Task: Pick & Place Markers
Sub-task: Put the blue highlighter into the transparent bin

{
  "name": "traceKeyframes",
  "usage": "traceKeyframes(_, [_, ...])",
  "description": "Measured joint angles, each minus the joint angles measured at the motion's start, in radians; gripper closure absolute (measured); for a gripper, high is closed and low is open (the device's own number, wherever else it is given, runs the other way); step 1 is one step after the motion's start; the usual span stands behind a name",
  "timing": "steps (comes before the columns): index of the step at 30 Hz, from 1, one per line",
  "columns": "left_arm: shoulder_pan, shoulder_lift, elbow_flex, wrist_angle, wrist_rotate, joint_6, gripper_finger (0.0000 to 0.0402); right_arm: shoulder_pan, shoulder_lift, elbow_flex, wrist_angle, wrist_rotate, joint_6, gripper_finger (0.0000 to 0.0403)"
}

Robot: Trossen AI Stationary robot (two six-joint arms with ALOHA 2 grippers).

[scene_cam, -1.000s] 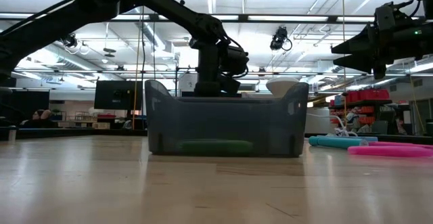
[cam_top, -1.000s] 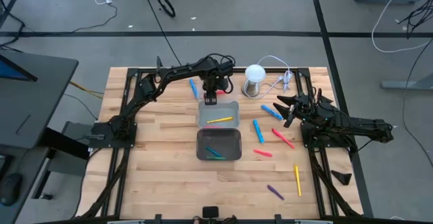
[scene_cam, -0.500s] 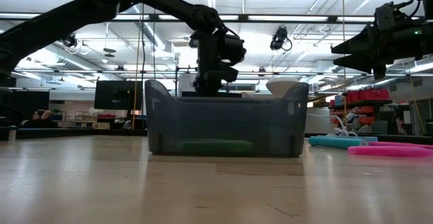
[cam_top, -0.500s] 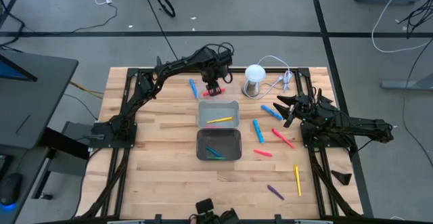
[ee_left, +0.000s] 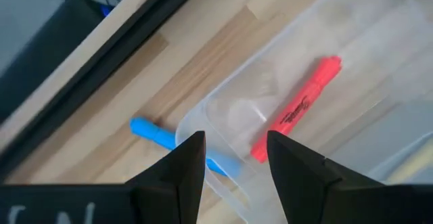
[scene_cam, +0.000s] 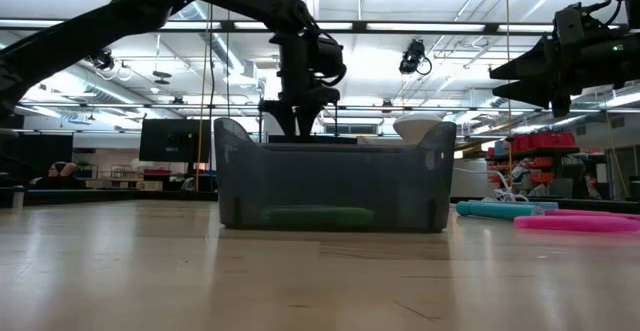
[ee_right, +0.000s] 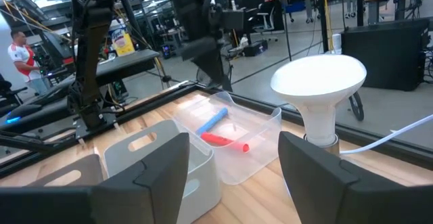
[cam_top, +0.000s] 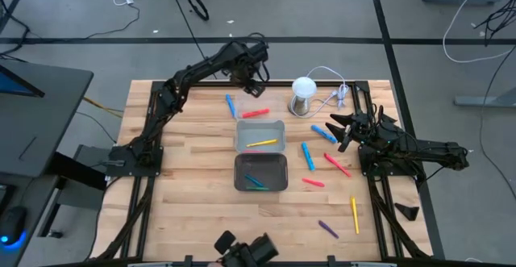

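Markers lie scattered on the table's right half: blue ones (cam_top: 324, 132) (cam_top: 307, 156), pink ones (cam_top: 337, 164) (cam_top: 313, 182), a yellow one (cam_top: 354, 214) and a purple one (cam_top: 328, 229). A red marker (cam_top: 255, 113) (ee_left: 298, 109) lies in a clear tray (ee_left: 237, 109) near the far edge. A blue marker (cam_top: 231, 106) (ee_left: 152, 132) lies at that tray's corner. My left gripper (cam_top: 256, 73) (ee_left: 233, 166) hangs open and empty above them. My right gripper (cam_top: 343, 130) (ee_right: 233, 176) waits open above the right-hand markers.
Two grey trays sit mid-table: the far one (cam_top: 260, 127) holds a yellow marker (cam_top: 262, 143), the near one (cam_top: 260, 159) holds green and blue ones. A white-domed cylinder (cam_top: 302, 96) with a cable stands at the far edge. A dark object (cam_top: 242, 251) shows at the near edge.
My left gripper has risen and drawn back from just over the far grey tray's far rim toward the table's far edge. The red marker that was under its fingers now lies uncovered on its side beyond that tray. The dark object has come in at the near edge.
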Motion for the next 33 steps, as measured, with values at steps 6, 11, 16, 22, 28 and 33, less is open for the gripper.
traceKeyframes(6, [0.029,-0.032,0.000,-0.001,0.012,-0.129,0.0236,0.000,0.000,0.000,0.000,0.000,0.000,0.0172])
traceKeyframes(11, [0.064,-0.048,0.000,-0.028,0.048,-0.226,0.0236,0.000,0.000,0.000,0.000,0.000,0.000,0.0172])
traceKeyframes(16, [0.095,-0.051,0.000,-0.040,0.080,-0.309,0.0236,0.000,0.000,0.000,0.000,0.000,0.000,0.0172])
traceKeyframes(22, [0.129,-0.051,0.000,-0.028,0.081,-0.422,0.0236,0.000,0.000,0.000,0.000,0.000,0.000,0.0172])
traceKeyframes(28, [0.157,-0.051,0.000,-0.002,0.081,-0.520,0.0236,0.000,0.000,0.000,0.000,0.000,0.000,0.0172])
traceKeyframes(33, [0.175,-0.051,0.000,-0.002,0.108,-0.579,0.0236,0.000,0.000,0.000,0.000,0.000,0.000,0.0172])
